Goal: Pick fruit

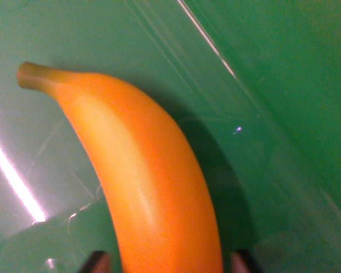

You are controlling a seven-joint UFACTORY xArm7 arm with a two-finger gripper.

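Note:
A yellow-orange banana point(142, 170) fills the middle of the wrist view, its greenish stem end pointing to the upper left and its body running down to the bottom edge. It lies on a glossy green surface point(273, 85). Only two dark fingertips point(98, 263) of my gripper point(170, 264) show at the bottom edge, one on each side of the banana's lower part. They sit close against the fruit, but whether they press on it is hidden by the frame edge.
The green surface has a bright raised ridge or seam point(210, 40) running diagonally from the top centre toward the right. A strong white light reflection point(17, 182) streaks the left side.

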